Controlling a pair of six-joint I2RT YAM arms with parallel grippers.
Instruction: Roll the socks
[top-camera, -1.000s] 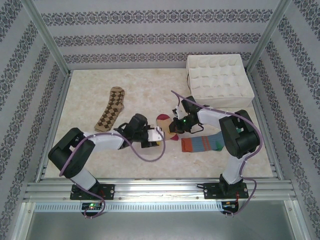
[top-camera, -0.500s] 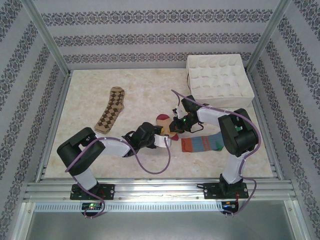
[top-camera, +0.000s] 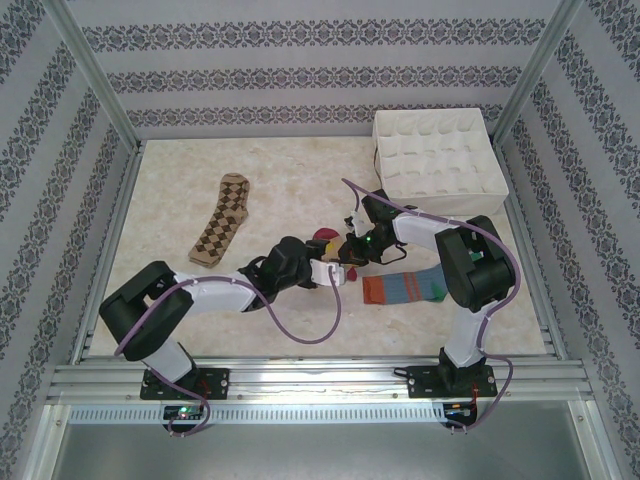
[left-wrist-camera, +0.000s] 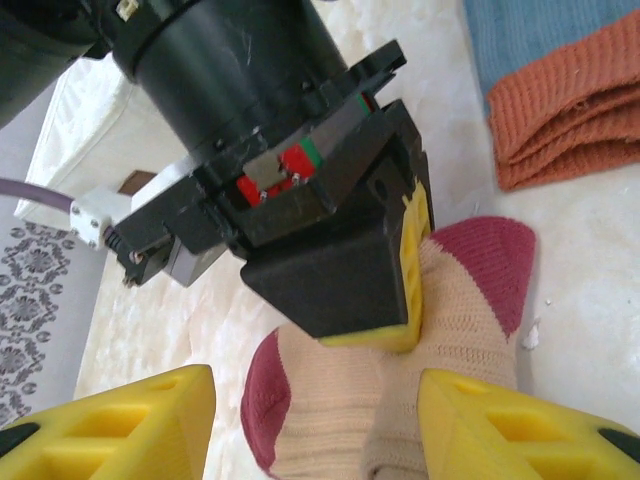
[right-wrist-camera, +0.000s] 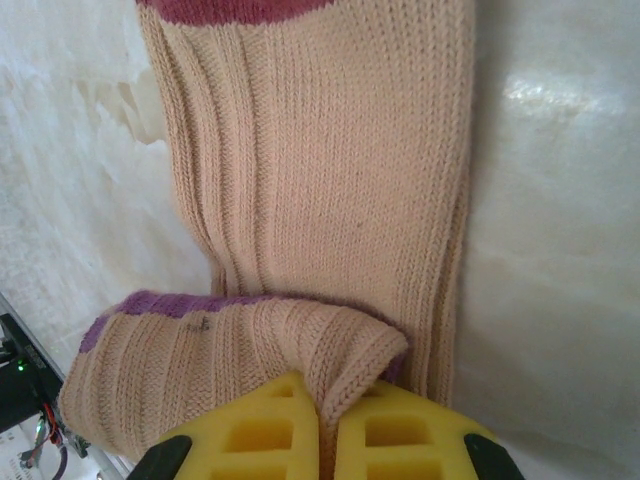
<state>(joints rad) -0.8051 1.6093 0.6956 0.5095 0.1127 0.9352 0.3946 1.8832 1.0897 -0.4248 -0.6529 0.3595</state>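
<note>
The peach sock (right-wrist-camera: 320, 150) with dark red toe and cuff lies mid-table, its end folded over. My right gripper (right-wrist-camera: 328, 405) is shut on that fold; from above it sits at the sock's right side (top-camera: 350, 252). In the left wrist view the right gripper's yellow pad (left-wrist-camera: 410, 290) presses on the sock (left-wrist-camera: 340, 400). My left gripper (left-wrist-camera: 315, 400) is open and straddles the sock's red-tipped end; from above it is just left of the sock (top-camera: 335, 273). The striped sock (top-camera: 405, 288) lies flat to the right. The argyle sock (top-camera: 222, 218) lies flat to the left.
A white fabric organizer box (top-camera: 440, 152) with many cells stands at the back right. The striped sock's orange cuff (left-wrist-camera: 570, 110) lies close to both grippers. Patterned walls and metal frame rails enclose the marble-look table (top-camera: 290, 170).
My left arm has reached right and forward to the peach sock and its jaws have widened. The right gripper has held still on the fold.
</note>
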